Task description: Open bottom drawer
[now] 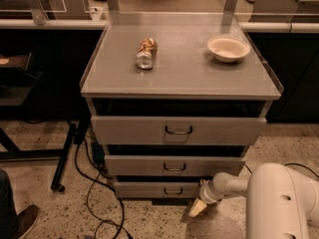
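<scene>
The grey cabinet has three drawers. The bottom drawer (pixel 149 189) is the narrowest, with a small dark wire handle (pixel 173 190); its front stands slightly out from the cabinet. My gripper (pixel 198 207) is low near the floor, just right of and below the bottom drawer's right end, at the end of my white arm (pixel 279 198). It is to the right of the handle, not on it.
The mid drawer (pixel 174 165) and top drawer (pixel 178 130) sit above. A tipped can (pixel 146 53) and a white bowl (pixel 228 48) rest on the cabinet top (pixel 184 73). Black cables (pixel 94 193) and a stand leg (pixel 64 158) lie on the floor at left.
</scene>
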Motion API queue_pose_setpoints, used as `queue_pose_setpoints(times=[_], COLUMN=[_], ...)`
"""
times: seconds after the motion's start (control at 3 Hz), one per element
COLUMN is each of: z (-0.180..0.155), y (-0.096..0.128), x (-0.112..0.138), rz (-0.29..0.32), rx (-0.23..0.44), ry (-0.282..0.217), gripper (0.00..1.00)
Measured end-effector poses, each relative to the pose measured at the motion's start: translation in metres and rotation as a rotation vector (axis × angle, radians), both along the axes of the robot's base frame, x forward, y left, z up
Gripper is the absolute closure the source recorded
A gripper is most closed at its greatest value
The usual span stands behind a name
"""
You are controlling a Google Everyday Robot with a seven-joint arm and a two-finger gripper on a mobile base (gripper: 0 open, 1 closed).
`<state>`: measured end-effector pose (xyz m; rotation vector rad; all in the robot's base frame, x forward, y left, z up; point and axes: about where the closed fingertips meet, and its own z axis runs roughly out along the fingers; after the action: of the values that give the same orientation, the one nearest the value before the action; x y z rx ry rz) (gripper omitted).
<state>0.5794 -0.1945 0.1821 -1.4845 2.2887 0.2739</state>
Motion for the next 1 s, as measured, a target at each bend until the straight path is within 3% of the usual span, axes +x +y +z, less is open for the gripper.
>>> queue_pose_setpoints(times=[0.67, 1.0], z=[-0.013, -0.013], y=[0.003, 0.003], x=[-0.025, -0.025], rz=[0.036, 0.036], rx=[-0.015, -0.015], ry=[0.057, 0.057], gripper=[0.00, 0.00])
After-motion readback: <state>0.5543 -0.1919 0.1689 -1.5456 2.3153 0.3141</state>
